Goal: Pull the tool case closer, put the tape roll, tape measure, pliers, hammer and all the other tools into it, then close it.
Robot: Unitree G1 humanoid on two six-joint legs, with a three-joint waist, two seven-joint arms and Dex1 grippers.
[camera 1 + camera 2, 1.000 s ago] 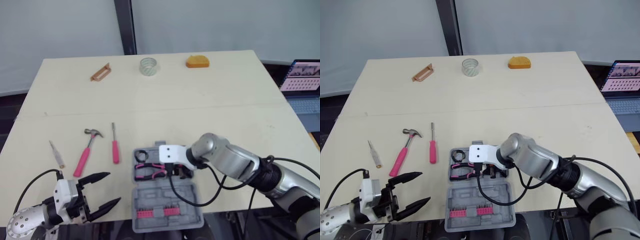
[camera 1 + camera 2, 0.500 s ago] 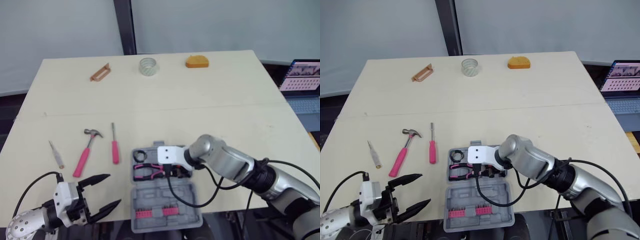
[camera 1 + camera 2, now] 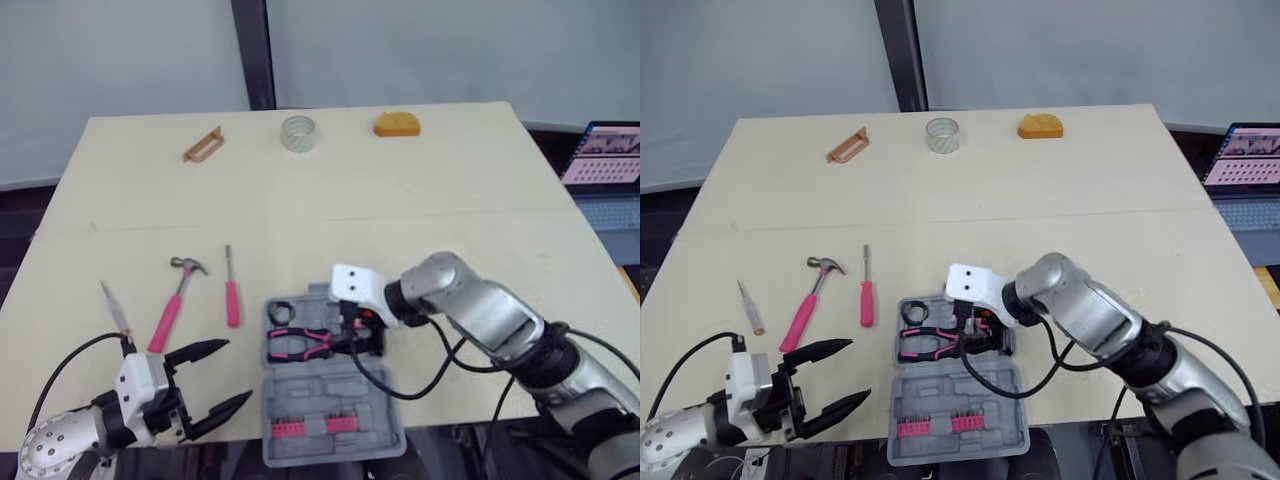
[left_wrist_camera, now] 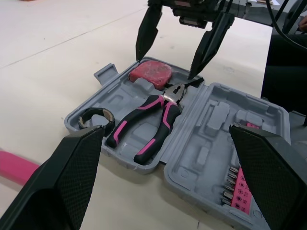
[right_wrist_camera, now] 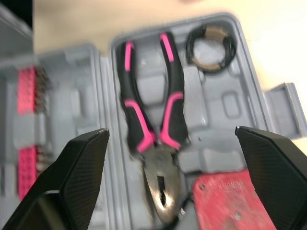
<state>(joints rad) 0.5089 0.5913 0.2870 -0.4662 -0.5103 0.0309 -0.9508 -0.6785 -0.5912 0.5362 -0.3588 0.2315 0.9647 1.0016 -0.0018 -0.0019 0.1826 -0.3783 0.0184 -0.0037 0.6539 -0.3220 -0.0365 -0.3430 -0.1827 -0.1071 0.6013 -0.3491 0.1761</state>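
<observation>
Beige table (image 3: 420,210), open tool case (image 3: 335,398), pliers (image 3: 300,343) crosswise, nose pointing right

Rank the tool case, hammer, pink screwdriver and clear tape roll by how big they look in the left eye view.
1. tool case
2. hammer
3. pink screwdriver, only slightly shorter than the hammer
4. clear tape roll, which lies farthest from the camera, so its true size is unsure

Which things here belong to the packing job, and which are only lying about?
Job: tool case; pliers, black tape roll and tape measure already inside; hammer, screwdriver, small pick outside it.
Lying about: laptop; perhaps the clear roll, orange block, brown bracket.
</observation>
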